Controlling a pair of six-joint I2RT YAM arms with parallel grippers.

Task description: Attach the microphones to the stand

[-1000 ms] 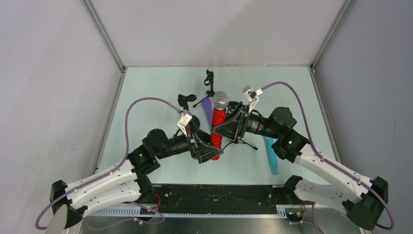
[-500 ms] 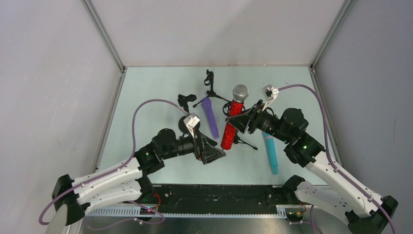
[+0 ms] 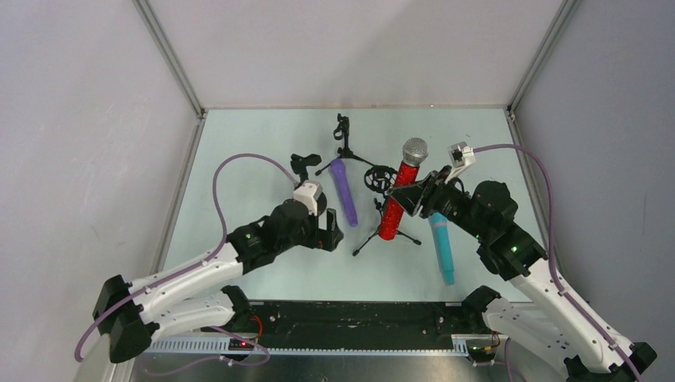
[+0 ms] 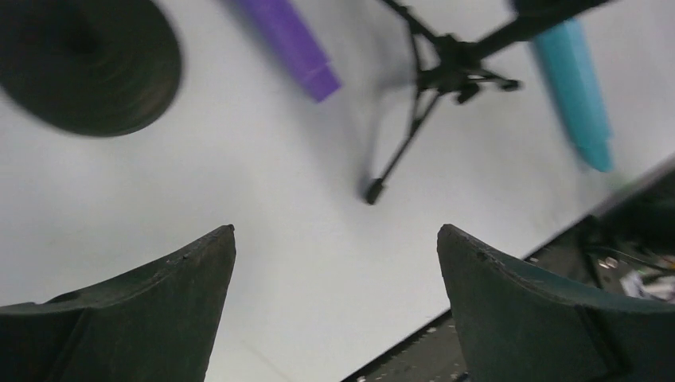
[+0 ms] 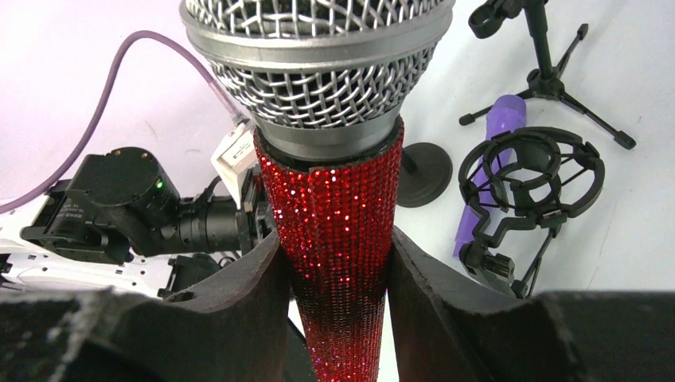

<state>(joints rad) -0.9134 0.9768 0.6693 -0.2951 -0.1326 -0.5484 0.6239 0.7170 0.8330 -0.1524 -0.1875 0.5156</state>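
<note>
- The right gripper [image 5: 336, 239] is clamped on the glittery red microphone [image 5: 338, 183], its two fingers squeezing the body below the silver mesh head
- That microphone is held off the table [image 3: 263, 143], its head pointing away from the arms, and in the overhead view it sits just beside the shock-mount tripod stand [image 4: 447, 70]
- It is not seated in the ring or in any clip, so I judge this first attachment as under way but not finished
- The purple microphone [image 3: 345, 193] lies flat on the table between the left arm and the shock-mount stand, with its head end near the legs of the rear tripod stand [image 3: 344, 137]; no holder grips it
- The teal microphone [image 3: 442, 248] also lies on the table, to the right of the shock-mount stand and partly under the right arm
- A third holder, the round-base stand [image 4: 87, 68], stands unoccupied next to the left arm
- The left gripper [image 4: 334, 231] hangs over bare table with its jaws spread wide and nothing between them
- By my reckoning none of the three microphones is attached: the red one needs seating, and the purple and teal ones need picking up and mounting
</note>
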